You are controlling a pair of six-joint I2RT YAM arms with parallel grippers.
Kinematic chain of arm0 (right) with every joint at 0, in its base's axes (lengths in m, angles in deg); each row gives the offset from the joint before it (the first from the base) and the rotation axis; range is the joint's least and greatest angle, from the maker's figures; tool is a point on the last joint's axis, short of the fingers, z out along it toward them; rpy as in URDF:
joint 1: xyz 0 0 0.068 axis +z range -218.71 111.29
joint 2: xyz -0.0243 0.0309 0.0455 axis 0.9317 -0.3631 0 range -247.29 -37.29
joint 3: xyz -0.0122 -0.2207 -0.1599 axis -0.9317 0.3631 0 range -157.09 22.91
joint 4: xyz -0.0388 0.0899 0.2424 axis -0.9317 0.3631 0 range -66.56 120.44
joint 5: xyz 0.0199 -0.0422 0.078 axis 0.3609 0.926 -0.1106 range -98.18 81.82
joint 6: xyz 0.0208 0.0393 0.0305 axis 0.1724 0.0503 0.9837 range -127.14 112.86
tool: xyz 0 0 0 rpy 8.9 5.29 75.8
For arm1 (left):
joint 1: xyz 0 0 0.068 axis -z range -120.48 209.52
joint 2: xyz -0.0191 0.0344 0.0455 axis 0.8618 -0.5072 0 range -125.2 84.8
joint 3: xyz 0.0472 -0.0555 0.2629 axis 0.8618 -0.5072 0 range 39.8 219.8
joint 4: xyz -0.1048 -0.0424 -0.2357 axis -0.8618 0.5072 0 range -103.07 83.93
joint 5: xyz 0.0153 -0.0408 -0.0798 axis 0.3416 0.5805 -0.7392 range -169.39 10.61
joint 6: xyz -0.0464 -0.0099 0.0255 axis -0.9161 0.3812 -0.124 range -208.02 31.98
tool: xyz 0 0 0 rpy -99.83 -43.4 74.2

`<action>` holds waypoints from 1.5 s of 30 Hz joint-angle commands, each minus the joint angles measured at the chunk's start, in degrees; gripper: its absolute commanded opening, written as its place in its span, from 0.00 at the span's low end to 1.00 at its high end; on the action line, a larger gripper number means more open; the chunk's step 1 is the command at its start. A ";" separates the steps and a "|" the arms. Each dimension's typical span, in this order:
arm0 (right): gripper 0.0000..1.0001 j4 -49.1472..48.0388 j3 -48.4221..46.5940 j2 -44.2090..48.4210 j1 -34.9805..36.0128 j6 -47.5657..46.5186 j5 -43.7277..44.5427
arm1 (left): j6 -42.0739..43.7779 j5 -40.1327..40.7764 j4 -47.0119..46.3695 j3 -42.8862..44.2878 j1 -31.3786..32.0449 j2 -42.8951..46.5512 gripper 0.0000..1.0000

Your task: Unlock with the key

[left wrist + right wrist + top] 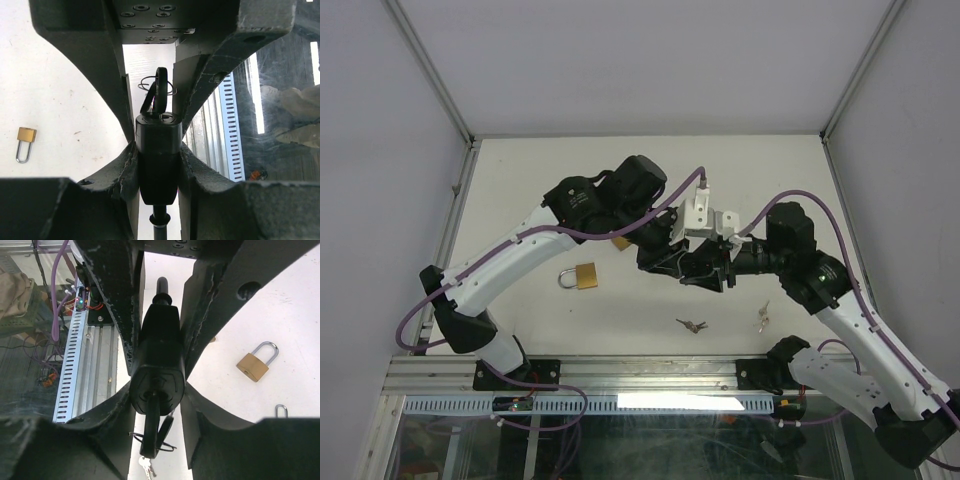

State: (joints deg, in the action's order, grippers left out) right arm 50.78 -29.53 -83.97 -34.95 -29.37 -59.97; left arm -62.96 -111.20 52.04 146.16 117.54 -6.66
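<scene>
Clamping in the left gripper (159,167) steadies the black padlock (159,145) so the right gripper (156,397), jaws half-narrowed around the inserted key (152,432), contact unclear, can turn it.

bench (750,170): off-white matte top with a few small dark specks; evenly lit, with only soft shadows.
back wall (650,60): plain pale grey panel, standing at the bench's far edge.
left wall (370,150), right wall (910,150): same pale grey, closing the bench's two sides.
frame posts (430,70): bare aluminium, one rising from each far corner of the bench.
side rail (455,215): aluminium, along the bench's left edge.
front rail (620,372): aluminium extrusion, along the bench's near edge.
cable duct (570,403): pale, slotted, just in front of the front rail, with a bright white patch on it.
clear panel (670,445): below the bench's near edge; the clutter behind it is indistinct.
</scene>
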 commanded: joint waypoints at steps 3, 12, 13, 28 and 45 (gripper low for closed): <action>0.36 -6.63 -1.56 -0.51 0.57 3.07 -0.59 | 0.25 -1.76 -3.17 3.04 0.38 0.05 0.00; 0.00 -10.55 0.06 -0.49 0.58 8.79 0.52 | -0.26 0.68 -3.14 2.49 0.69 0.03 0.00; 0.00 -10.73 0.45 -0.13 0.53 8.87 0.73 | -0.48 1.56 -3.16 2.51 0.69 -0.10 0.00; 0.00 -16.50 5.45 3.61 0.52 12.36 1.48 | 1.15 4.69 -10.62 -3.81 0.69 5.31 0.48; 0.00 -13.89 8.34 4.84 0.52 10.46 6.22 | 2.74 5.01 -15.88 -9.85 -0.09 9.17 0.72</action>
State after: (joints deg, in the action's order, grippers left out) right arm 41.64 -20.50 -81.10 -34.69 -18.27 -55.06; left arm -61.48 -106.33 41.78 136.26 117.59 -0.52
